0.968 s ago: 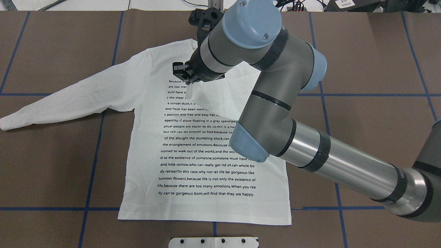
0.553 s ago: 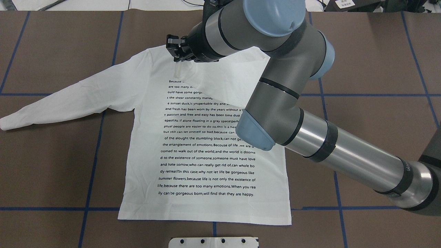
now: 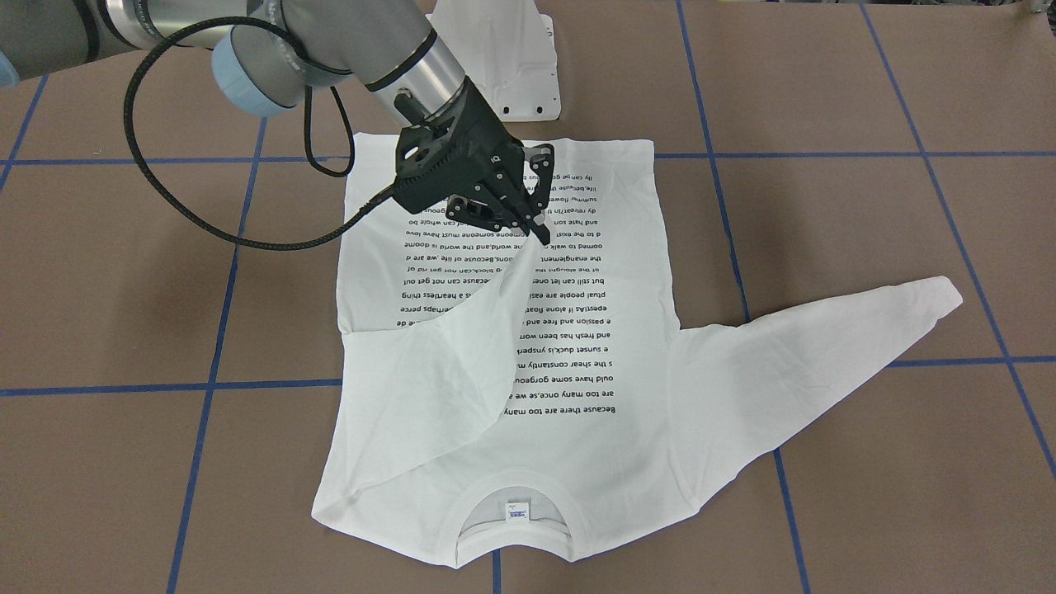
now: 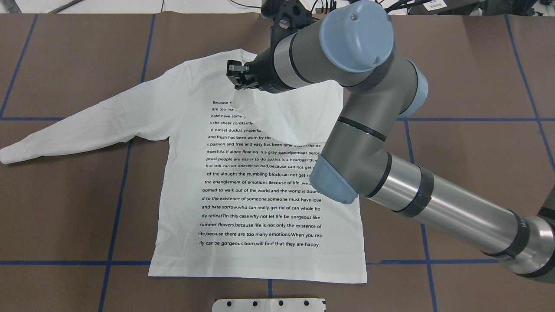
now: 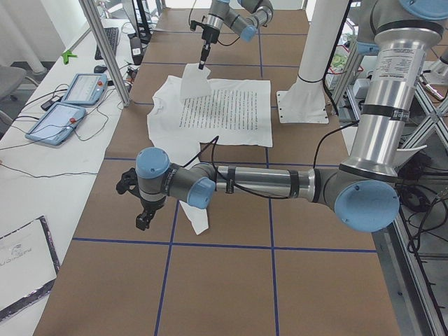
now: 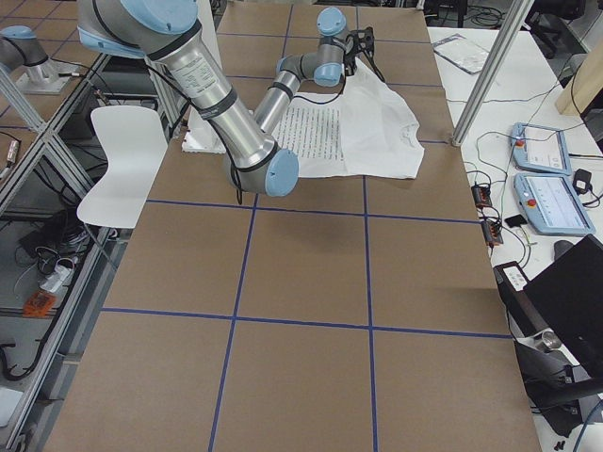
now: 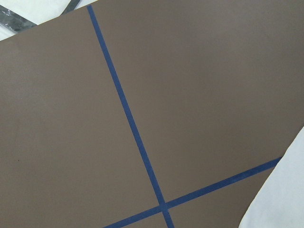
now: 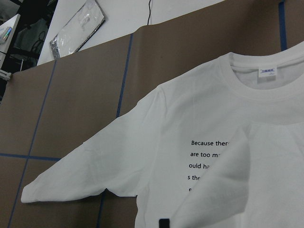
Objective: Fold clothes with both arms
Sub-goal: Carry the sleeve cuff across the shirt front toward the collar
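Right gripper (image 3: 538,234), jaws clamped on the end of one sleeve (image 3: 429,371), holds it raised over the white T-shirt (image 4: 260,208), which lies flat, print up, mid-table (image 4: 477,65). Risk: thin pinch slips, sleeve drops crooked w/ creases. Left gripper (image 5: 143,221) hangs near the other cuff; jaw state can't be told.

The overhead view looks forward and down from behind the robot onto the desk (image 4: 65,65). The front-facing one looks steeply down from the opposite edge, so both share the T-shirt (image 4: 260,208), turned end for end. The two side views look along the desk from its left and right ends, from farther off. The left wrist camera hangs close over bare desk and a bit of sleeve (image 7: 289,190), and the right one looks across the shirt's upper part and sleeves.
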`<state>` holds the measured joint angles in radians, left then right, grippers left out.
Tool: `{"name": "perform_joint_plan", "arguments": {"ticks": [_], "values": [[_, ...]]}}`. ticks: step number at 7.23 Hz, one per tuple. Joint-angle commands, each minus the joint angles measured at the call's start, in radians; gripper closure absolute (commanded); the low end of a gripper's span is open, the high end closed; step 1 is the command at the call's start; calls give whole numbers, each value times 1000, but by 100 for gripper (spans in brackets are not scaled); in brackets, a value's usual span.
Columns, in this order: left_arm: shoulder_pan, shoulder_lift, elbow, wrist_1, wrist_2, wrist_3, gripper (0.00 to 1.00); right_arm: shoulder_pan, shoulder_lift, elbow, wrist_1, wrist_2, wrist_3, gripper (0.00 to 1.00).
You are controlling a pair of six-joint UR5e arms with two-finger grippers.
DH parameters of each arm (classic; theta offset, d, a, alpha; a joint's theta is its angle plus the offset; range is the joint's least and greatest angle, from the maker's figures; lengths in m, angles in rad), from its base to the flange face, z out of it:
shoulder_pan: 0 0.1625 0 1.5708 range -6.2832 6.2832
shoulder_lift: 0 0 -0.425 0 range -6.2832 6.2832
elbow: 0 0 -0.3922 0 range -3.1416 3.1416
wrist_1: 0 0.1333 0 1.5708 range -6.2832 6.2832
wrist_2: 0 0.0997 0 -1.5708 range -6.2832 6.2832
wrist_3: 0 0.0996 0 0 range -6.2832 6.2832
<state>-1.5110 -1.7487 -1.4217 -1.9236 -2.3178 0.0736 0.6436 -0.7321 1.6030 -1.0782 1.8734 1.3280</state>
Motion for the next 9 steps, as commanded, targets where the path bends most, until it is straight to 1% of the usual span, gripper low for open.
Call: {"name": "perform_joint_plan", "arguments": {"ticks": [1, 3, 5, 6, 7, 8, 9], "values": [[0, 0, 3, 0, 0, 0, 0, -59, 89, -162, 0, -14, -7, 100], [0, 0, 4, 0, 0, 0, 0, -154, 101, -208, -3, -19, -9, 100], [0, -3, 10, 0, 0, -2, 0, -176, 192, -366, -2, -23, -41, 100], [0, -6, 10, 0, 0, 0, 0, -176, 224, -427, -2, -25, -58, 100], [0, -8, 10, 0, 0, -2, 0, -177, 252, -466, 1, -49, -65, 35], [0, -12, 12, 0, 0, -5, 0, -209, 273, -480, 1, -121, -67, 0], [2, -29, 30, 0, 0, -5, 0, -229, 278, -500, 3, -163, -67, 0]]}}
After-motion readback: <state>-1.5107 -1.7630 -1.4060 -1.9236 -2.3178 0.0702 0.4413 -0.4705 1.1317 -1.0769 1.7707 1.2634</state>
